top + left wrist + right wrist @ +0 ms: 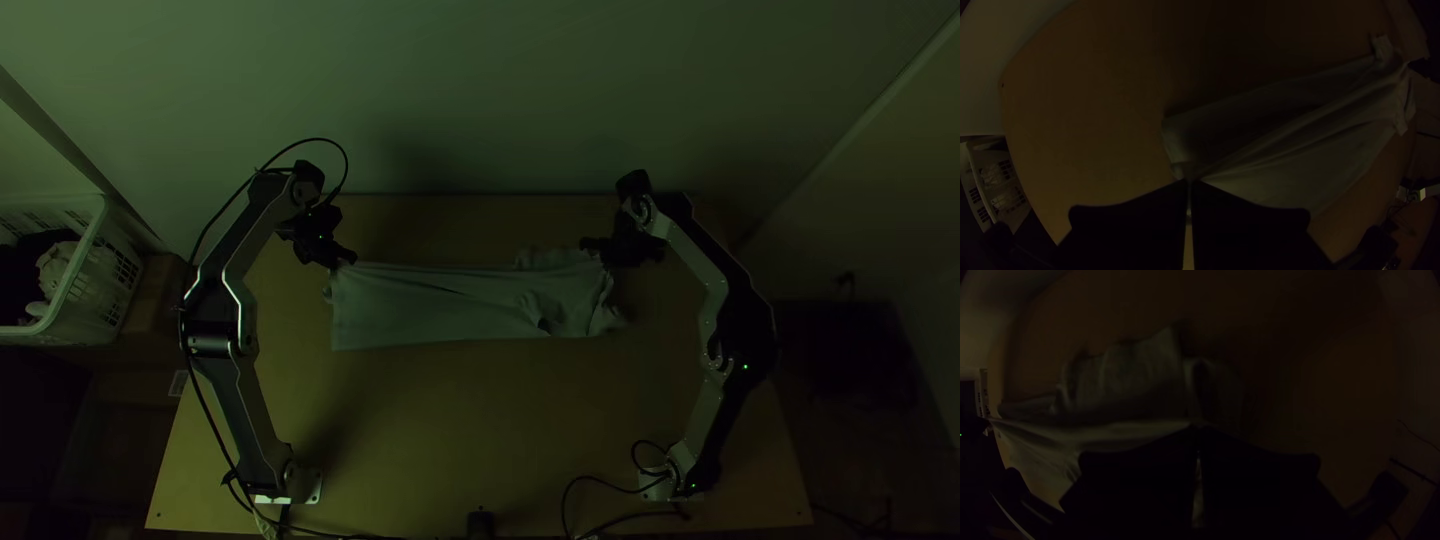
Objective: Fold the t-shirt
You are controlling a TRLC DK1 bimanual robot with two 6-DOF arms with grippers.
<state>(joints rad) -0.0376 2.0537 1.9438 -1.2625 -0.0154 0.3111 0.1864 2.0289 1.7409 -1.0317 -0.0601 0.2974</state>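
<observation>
Dim light is falling across the table (430, 420) in the top view, while soft shadows are darkening the wall (450, 80) beyond its far edge. Small green lights (745, 366) are glowing on the right arm (712, 272). Deeper gloom is shrouding both wrist views, where fisheye distortion is bending the table's edges.

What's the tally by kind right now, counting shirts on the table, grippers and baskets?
Shirt: 1
Left gripper and right gripper: 2, both shut on the shirt
Basket: 1
Total: 4
</observation>
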